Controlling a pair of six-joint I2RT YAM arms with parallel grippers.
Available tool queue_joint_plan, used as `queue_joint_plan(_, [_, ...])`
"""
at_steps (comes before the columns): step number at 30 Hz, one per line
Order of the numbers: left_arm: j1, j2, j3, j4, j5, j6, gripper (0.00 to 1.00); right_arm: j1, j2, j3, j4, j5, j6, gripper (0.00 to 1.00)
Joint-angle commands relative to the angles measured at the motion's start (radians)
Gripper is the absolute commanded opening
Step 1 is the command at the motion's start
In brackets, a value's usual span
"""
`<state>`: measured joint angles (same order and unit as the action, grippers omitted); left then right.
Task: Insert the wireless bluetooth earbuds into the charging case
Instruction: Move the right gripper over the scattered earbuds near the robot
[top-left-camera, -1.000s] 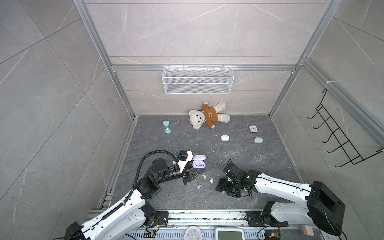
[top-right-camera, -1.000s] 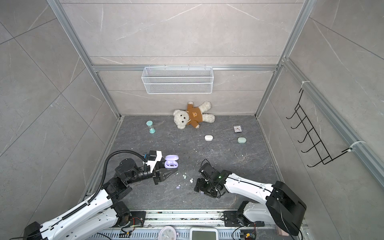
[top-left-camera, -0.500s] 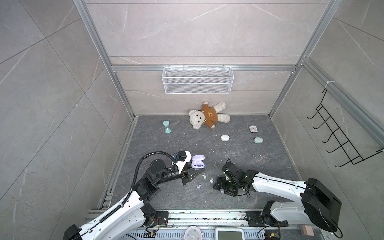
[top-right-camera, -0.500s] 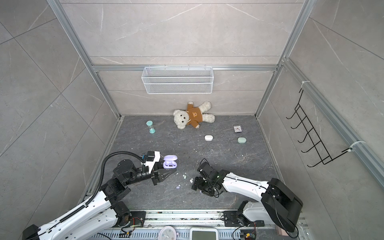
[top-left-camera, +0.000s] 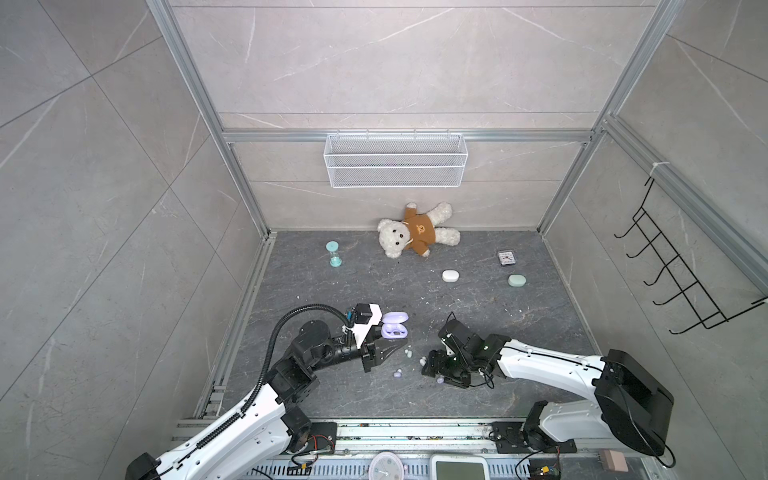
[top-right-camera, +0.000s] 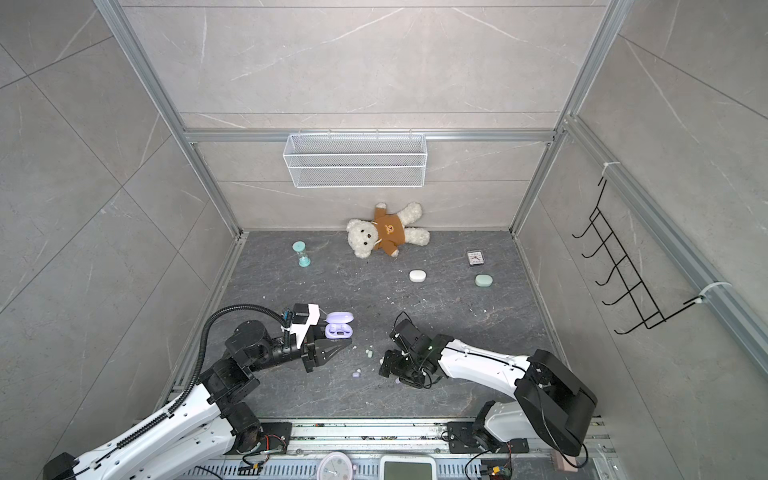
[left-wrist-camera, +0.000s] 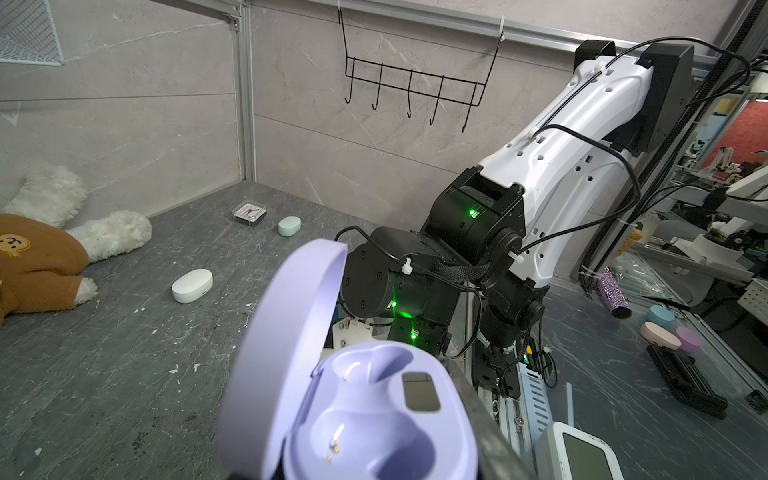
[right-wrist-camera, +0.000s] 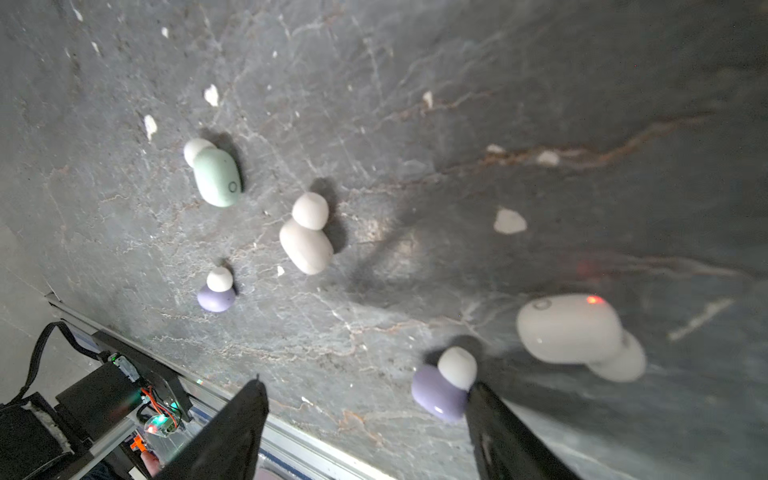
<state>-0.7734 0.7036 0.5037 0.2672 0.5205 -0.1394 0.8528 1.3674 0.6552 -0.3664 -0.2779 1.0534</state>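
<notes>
a: right gripper (right-wrist-camera: 365, 419) has crept in, jaws spread; lilac earbud (right-wrist-camera: 438, 392) on the floor (right-wrist-camera: 415, 124), against one finger (right-wrist-camera: 503, 432).
b: left gripper (top-left-camera: 397, 345) clamped on the open lilac case (top-left-camera: 394, 327). pinch looks next.

Whole floor (top-left-camera: 457, 316) shared by both top views, shot steeply down from the near edge; charging case (left-wrist-camera: 365, 415) and earbuds (right-wrist-camera: 305, 245) framed close by the wrists.

Left gripper (top-left-camera: 397, 345) was clamped shut, wrist level; right gripper (right-wrist-camera: 365, 384) pointed down, jaws wide apart (both arms low).
</notes>
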Motion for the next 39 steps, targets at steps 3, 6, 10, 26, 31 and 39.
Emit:
queue_joint_plan(3, [0.002,-0.016,-0.001,0.027,-0.017,-0.006,0.15,0.008,0.022,0.045,-0.031,-0.005,-0.03,0.78])
queue_joint_plan(6, [0.002,-0.018,-0.001,0.028,-0.02,-0.006,0.15,0.008,0.03,0.056,-0.038,-0.008,-0.038,0.78])
queue_joint_plan(10, [0.002,-0.018,0.0,0.028,-0.021,-0.006,0.15,0.007,0.034,0.067,-0.05,-0.004,-0.044,0.78])
queue_joint_plan(26, [0.002,-0.04,0.003,0.009,-0.029,-0.011,0.15,0.073,0.09,0.164,-0.205,0.143,-0.123,0.68])
queue_joint_plan(31, [0.002,-0.051,0.009,-0.015,-0.032,-0.004,0.15,0.072,0.123,0.219,-0.19,0.149,-0.224,0.71])
queue_joint_plan(39, [0.002,-0.068,0.013,-0.03,-0.036,-0.001,0.15,0.053,0.111,0.206,-0.153,0.099,-0.375,0.93])
